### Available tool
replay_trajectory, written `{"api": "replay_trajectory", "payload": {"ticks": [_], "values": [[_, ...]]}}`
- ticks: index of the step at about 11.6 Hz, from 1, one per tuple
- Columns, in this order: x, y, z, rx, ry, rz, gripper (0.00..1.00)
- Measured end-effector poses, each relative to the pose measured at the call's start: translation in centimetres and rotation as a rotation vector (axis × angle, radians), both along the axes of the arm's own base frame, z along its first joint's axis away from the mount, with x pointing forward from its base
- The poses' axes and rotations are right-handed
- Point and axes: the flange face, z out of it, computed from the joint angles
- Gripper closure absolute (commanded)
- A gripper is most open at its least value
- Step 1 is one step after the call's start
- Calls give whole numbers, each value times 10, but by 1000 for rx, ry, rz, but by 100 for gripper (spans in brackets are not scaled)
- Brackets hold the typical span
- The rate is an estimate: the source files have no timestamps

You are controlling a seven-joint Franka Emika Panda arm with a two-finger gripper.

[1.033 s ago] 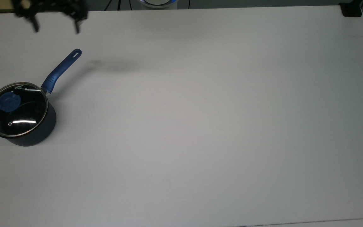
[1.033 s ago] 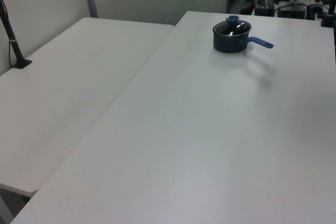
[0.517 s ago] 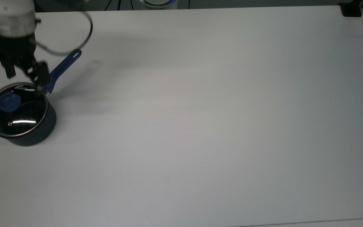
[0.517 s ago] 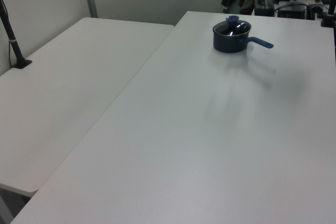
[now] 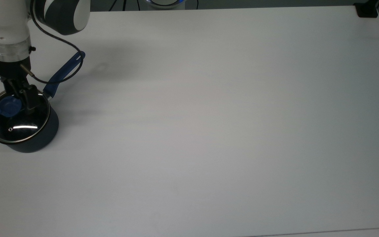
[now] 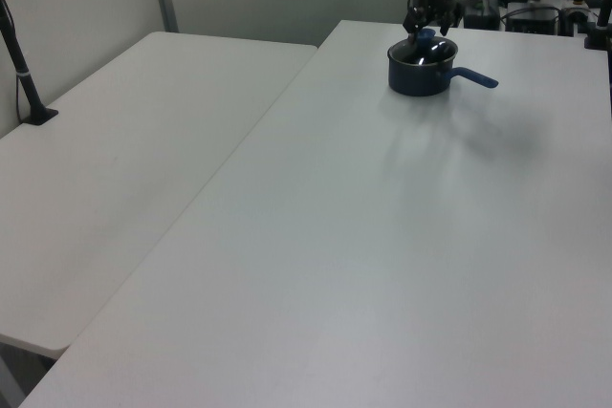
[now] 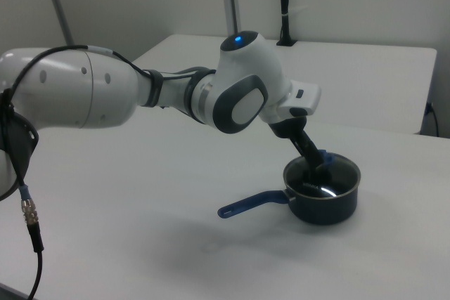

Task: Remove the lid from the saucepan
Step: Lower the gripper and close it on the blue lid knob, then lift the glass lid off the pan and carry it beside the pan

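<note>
The dark navy saucepan [image 5: 41, 138] stands at the top view's left edge, its long blue handle [image 5: 63, 74] pointing up and right. The glass lid [image 5: 18, 126] rests on it, blue knob [image 5: 8, 107] upright. My gripper [image 5: 22, 102] hangs open just over the lid, with its fingers [image 5: 30, 98] close by the knob; whether they touch it I cannot tell. In the left view the gripper [image 6: 427, 26] sits right above the knob [image 6: 424, 36] of the saucepan [image 6: 421, 78]. In the right view the gripper [image 7: 316, 163] reaches down into the saucepan's [image 7: 323, 205] top.
The white table [image 5: 209, 131] stretches wide to the top view's right. A black cable [image 5: 63, 76] droops from the arm across the pan handle. A black clamp [image 5: 367, 11] sits at the far right corner. A second table [image 6: 124, 140] adjoins in the left view.
The arm has come from the table's far edge down over the saucepan, and the open fingers now stand at the lid's knob. Pan and lid have not moved.
</note>
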Motion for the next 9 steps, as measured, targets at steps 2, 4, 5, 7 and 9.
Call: {"api": "replay_trajectory", "payload": {"ticks": [2, 4, 5, 7, 9], "values": [[1, -10, -5, -5, -45, -41, 7], [2, -12, -10, -1, -50, -59, 36], [2, -12, -12, 0, -50, -62, 49], [2, -12, -11, 0, -53, -65, 62], [2, -15, -10, 0, -56, -73, 62]]}}
